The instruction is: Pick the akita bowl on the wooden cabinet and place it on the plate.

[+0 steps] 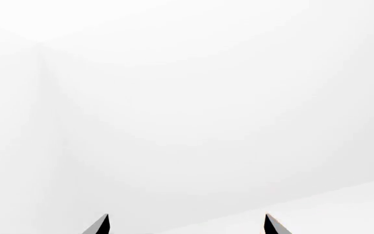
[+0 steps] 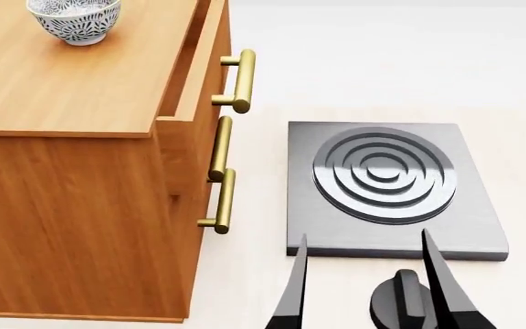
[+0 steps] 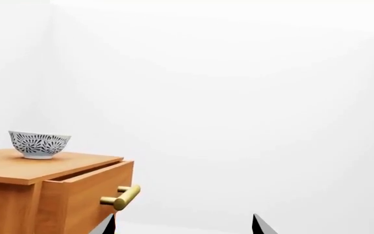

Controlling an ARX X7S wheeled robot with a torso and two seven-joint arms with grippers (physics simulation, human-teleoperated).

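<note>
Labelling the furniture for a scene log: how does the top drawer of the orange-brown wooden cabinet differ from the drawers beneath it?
The top drawer of the orange-brown wooden cabinet is pulled partly out, its front standing forward of the cabinet edge; the lower drawers sit further in. The top drawer's brass bar handle therefore juts further out than the lower handles. All share the same wood and the same brass bar handles.
</note>
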